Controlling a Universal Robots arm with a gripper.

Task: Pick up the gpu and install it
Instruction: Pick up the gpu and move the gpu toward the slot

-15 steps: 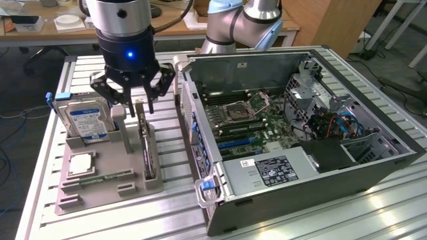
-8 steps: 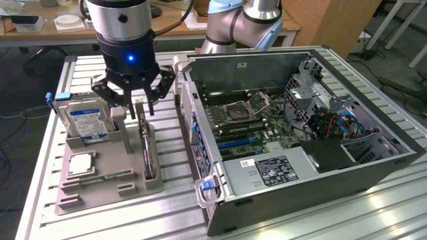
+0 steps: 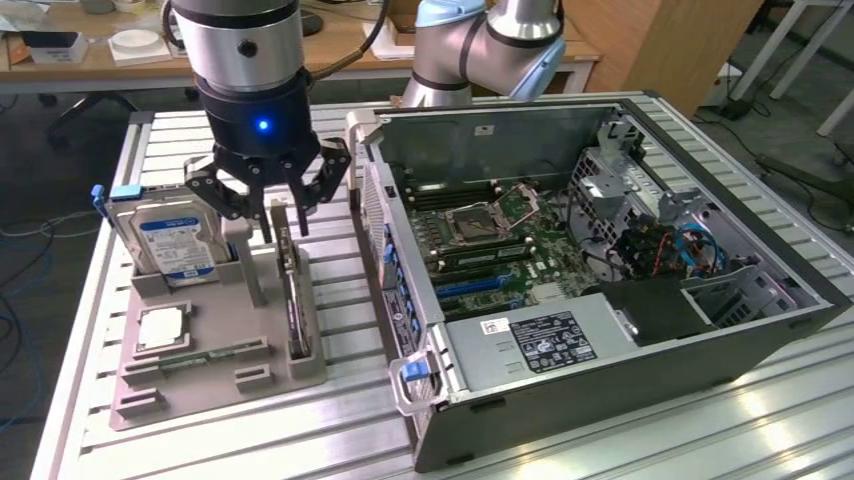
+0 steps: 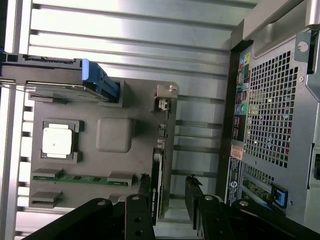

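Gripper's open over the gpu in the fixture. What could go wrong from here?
The gpu sits nearer one finger of the open gripper, so closing may tilt it in its slot. The hard drive stands close beside; the gripper's linkage could brush it. The computer case wall is near, so a lifted card might clip it.

My arm [image 3: 240, 40] is silver tubing with pale blue joint caps [image 3: 454, 12]. I see a black cable [image 3: 354, 50], a blue light [image 3: 263, 126] on the black collar [image 3: 254, 100], and a black gripper [image 3: 276, 215] of linked, bolted bars.
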